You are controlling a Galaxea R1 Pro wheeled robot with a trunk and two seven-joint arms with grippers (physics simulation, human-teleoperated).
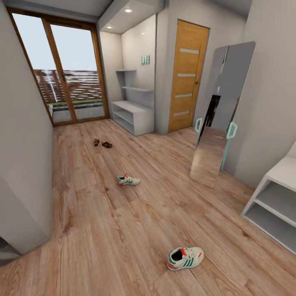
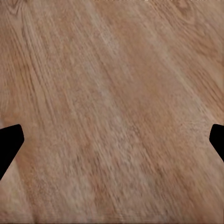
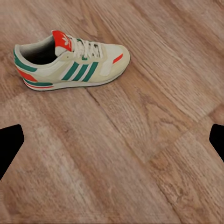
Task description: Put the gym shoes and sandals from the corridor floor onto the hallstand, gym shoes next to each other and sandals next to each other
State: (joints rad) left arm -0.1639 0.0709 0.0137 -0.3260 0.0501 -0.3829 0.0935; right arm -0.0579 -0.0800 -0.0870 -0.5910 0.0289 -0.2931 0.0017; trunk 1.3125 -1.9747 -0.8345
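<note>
Near gym shoe (image 1: 184,258) sits upright on the corridor floor (image 1: 102,230), clear of the right fingers (image 3: 10,144), which are spread wide and grasping nothing, the shoe (image 3: 70,61) lying beyond them and apart. Left fingers (image 2: 9,144) equally released, over bare planks. The second gym shoe (image 1: 128,180) lies farther up the corridor; the two sandals (image 1: 102,143) side by side beyond it. The hallstand (image 1: 132,115) stands against the far wall beside the glass door (image 1: 61,70).
</note>
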